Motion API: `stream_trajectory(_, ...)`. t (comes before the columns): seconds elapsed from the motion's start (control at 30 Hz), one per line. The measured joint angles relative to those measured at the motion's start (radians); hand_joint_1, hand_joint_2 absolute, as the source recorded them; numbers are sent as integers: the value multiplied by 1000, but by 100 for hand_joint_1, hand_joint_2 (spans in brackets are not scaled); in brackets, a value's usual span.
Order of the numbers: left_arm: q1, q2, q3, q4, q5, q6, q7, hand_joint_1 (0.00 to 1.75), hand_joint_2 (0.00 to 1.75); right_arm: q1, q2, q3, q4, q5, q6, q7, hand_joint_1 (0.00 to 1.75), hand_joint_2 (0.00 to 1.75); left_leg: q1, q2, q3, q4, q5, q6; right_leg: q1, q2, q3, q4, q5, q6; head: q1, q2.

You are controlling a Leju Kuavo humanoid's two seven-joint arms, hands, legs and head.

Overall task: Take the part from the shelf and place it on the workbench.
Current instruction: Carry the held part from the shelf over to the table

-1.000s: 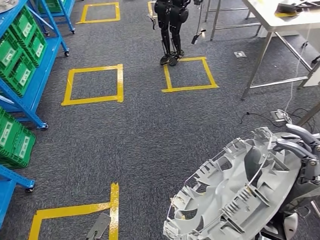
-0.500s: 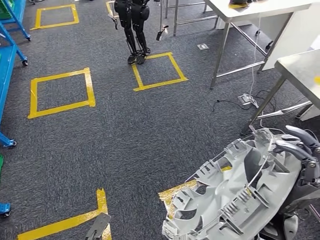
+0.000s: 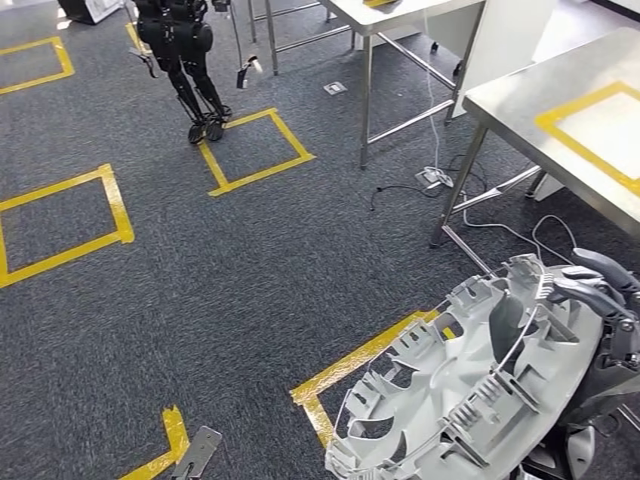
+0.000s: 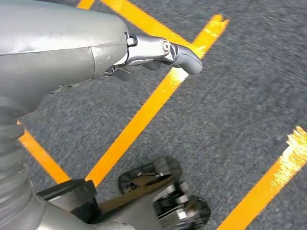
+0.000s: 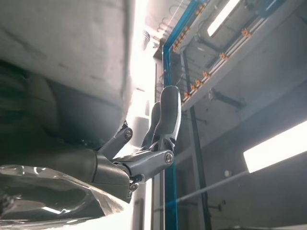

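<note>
One right robot hand (image 3: 604, 300) grasps grey part (image 3: 460, 390) by rim; left robot hand (image 4: 159, 52) released, fingers apart

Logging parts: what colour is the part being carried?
Light grey; the part shows best in the head view.

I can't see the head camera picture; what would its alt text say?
The robot's right hand holds a large grey ribbed plastic part above dark carpet marked with yellow tape squares. A metal workbench stands ahead to the right; another dark robot stands far off.
</note>
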Motion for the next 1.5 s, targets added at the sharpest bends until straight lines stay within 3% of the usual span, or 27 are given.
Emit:
stream_trajectory(0.07,0,0,0,0,0,0,0,0,175,-1,0,0,0,0,0,0,175,175,3,-42,38,-94,31,3,-2,25,-9,7,1,9,1,0)
stream_trajectory(0.1,0,1,0,0,0,0,0,0,175,-1,0,0,0,0,0,0,175,175,3,-49,41,-106,29,4,-3,37,-15,9,3,16,1,0)
stream_trajectory(0.17,-2,0,0,0,0,0,0,0,175,1,0,0,0,0,0,0,175,175,1,-28,42,-114,34,12,-9,51,-27,8,8,29,1,0)
stream_trajectory(0.23,-4,-2,1,0,-2,1,0,0,175,0,0,0,0,3,0,0,175,175,2,-1,44,-124,41,24,-7,9,-51,41,-14,37,4,0)
stream_trajectory(0.3,-2,-3,1,0,-4,0,0,0,175,-5,0,0,0,5,0,0,175,175,1,29,44,-128,43,30,-6,-54,-104,148,-70,43,8,0)
stream_trajectory(0.37,1,-1,1,0,-6,0,1,0,175,-6,0,1,2,5,0,0,175,175,-1,61,43,-127,42,31,-10,-75,-157,262,-111,50,8,0)
stream_trajectory(0.4,1,-1,1,0,-6,0,1,0,175,-5,0,0,3,5,0,0,175,175,-1,76,43,-127,41,31,-11,-79,-163,277,-108,52,9,0)
stream_trajectory(0.43,0,-1,1,0,-7,0,2,0,175,-5,0,0,4,5,0,0,175,175,-1,90,43,-127,40,31,-13,-84,-149,254,-89,54,9,0)
stream_trajectory(0.47,-1,-2,1,0,-8,0,2,0,175,-6,0,0,4,5,0,-1,175,175,-1,102,45,-127,38,29,-13,-96,-115,195,-58,54,9,0)
stream_trajectory(0.57,-2,-3,1,0,-9,0,4,0,175,-10,3,0,5,4,0,-4,175,175,-7,133,49,-125,31,17,-5,-158,-17,22,-11,43,8,0)
stream_trajectory(0.6,-3,-2,1,0,-9,-1,7,0,175,-11,4,0,5,4,0,-5,175,175,-10,142,50,-124,30,12,-1,-163,-9,8,-12,36,7,0)
stream_trajectory(0.67,-3,-3,1,0,-9,-4,14,0,175,-10,7,0,4,3,0,-4,175,175,-11,160,54,-124,27,2,0,-139,-10,6,-8,21,7,0)
stream_trajectory(0.73,-6,-5,1,0,-9,-7,18,0,175,-10,10,-1,4,4,0,-4,175,175,-6,128,47,-99,6,-8,-4,-116,-9,1,-3,9,5,0)
stream_trajectory(0.8,-5,-5,1,0,-10,-8,19,0,175,-11,16,-1,4,4,0,-4,175,175,-2,68,6,-1,-51,-15,-7,-93,-8,-1,0,0,0,0)
stream_trajectory(0.87,1,-5,2,0,-10,-7,19,0,175,-11,19,0,5,3,0,-4,175,175,-2,46,-56,129,-103,-15,-6,-64,-8,-1,0,-4,-1,0)
stream_trajectory(0.9,3,-5,2,0,-10,-6,19,0,175,-11,20,0,5,3,0,-4,175,175,-2,44,-74,161,-104,-14,-5,-48,-8,0,0,-4,0,0)
stream_trajectory(0.93,4,-4,2,0,-10,-5,19,0,175,-10,21,0,5,2,0,-4,175,175,-2,42,-75,157,-86,-12,-4,-32,-7,0,0,-4,-1,0)
stream_trajectory(0.97,4,-4,3,0,-10,-4,20,0,175,-10,21,-1,5,1,0,-4,175,175,-2,34,-56,108,-49,-8,-3,-16,-6,1,0,-4,-1,0)
stream_trajectory(1.03,2,-3,5,0,-10,-4,20,0,175,-11,24,-1,5,-1,0,-5,175,175,0,-9,2,-28,20,1,-3,11,-7,6,0,-1,0,0)
stream_trajectory(1.1,2,-2,8,0,-9,-4,20,0,175,-11,27,-1,6,-5,0,-6,175,175,1,-44,34,-103,40,5,-5,36,-15,10,1,9,0,0)
stream_trajectory(1.17,1,-3,14,0,-8,-4,20,0,175,-8,30,-2,5,-11,0,-8,175,175,-1,-33,37,-114,38,9,-9,58,-25,8,6,23,0,0)
stream_trajectory(1.2,0,-4,16,0,-8,-3,20,0,175,-6,31,-2,5,-13,0,-8,175,175,0,-21,38,-119,41,14,-9,51,-31,10,5,29,1,0)
stream_trajectory(1.27,-1,-6,21,0,-8,-2,20,0,175,-7,32,-3,5,-15,0,-9,175,175,3,6,41,-129,47,23,-5,-1,-60,58,-25,36,6,0)
stream_trajectory(1.33,2,-8,23,0,-9,0,21,0,175,-9,34,-3,6,-16,0,-11,175,175,1,34,42,-131,47,28,-5,-60,-118,179,-86,43,11,0)
stream_trajectory(1.4,5,-7,24,0,-11,3,21,0,175,-7,35,-3,7,-14,0,-14,175,175,0,58,41,-131,45,29,-10,-77,-163,276,-117,50,11,0)
stream_trajectory(1.43,5,-7,25,0,-12,5,22,0,175,-6,36,-3,8,-9,0,-16,175,175,1,66,42,-130,44,28,-12,-80,-160,273,-106,53,11,0)
stream_trajectory(1.5,2,-8,25,0,-15,7,22,0,175,-5,36,-4,11,0,0,-17,175,175,2,76,45,-130,41,24,-17,-89,-97,165,-47,55,11,0)
